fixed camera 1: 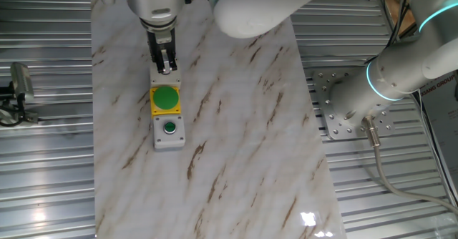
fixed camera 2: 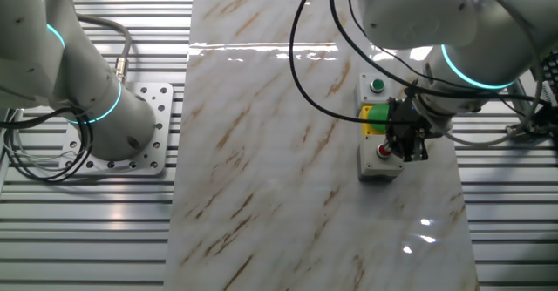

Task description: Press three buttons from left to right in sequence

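Observation:
Three small boxes stand in a row on the marble tabletop. The grey box with the small red button (fixed camera 2: 382, 149) is partly hidden under my gripper (fixed camera 1: 165, 67) in one fixed view. Beside it is the yellow box with the large round green button (fixed camera 1: 166, 97), then the grey box with the small green button (fixed camera 1: 169, 128). In the other fixed view my gripper (fixed camera 2: 406, 148) hangs over the red-button box, its fingertips together just beside the red button. I cannot tell if they touch it. The yellow box (fixed camera 2: 373, 115) and the far grey box (fixed camera 2: 377, 86) lie beyond.
The marble board (fixed camera 1: 236, 146) lies on a ribbed metal table. The arm's base (fixed camera 1: 343, 110) is bolted on beside the board. Cables (fixed camera 2: 314, 56) hang from the arm above the board near the boxes.

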Robot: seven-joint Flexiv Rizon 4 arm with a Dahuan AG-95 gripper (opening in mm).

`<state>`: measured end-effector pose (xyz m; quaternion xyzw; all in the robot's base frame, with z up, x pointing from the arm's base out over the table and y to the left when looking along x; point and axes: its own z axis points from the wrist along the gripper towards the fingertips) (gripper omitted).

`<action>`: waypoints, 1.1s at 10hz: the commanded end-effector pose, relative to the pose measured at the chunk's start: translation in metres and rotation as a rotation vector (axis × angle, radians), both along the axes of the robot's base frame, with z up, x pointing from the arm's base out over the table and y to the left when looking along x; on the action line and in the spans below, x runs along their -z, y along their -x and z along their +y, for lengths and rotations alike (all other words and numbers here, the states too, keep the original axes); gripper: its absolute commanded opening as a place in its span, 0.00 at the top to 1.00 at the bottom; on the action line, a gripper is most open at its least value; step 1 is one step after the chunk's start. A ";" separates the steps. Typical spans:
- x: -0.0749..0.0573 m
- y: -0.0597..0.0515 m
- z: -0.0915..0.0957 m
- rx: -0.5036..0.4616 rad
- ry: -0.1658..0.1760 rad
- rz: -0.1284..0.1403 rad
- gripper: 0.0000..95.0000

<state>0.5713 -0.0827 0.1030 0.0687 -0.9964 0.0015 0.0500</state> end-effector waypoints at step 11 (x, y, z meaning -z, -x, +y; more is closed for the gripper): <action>0.003 0.005 -0.007 0.000 -0.001 0.007 1.00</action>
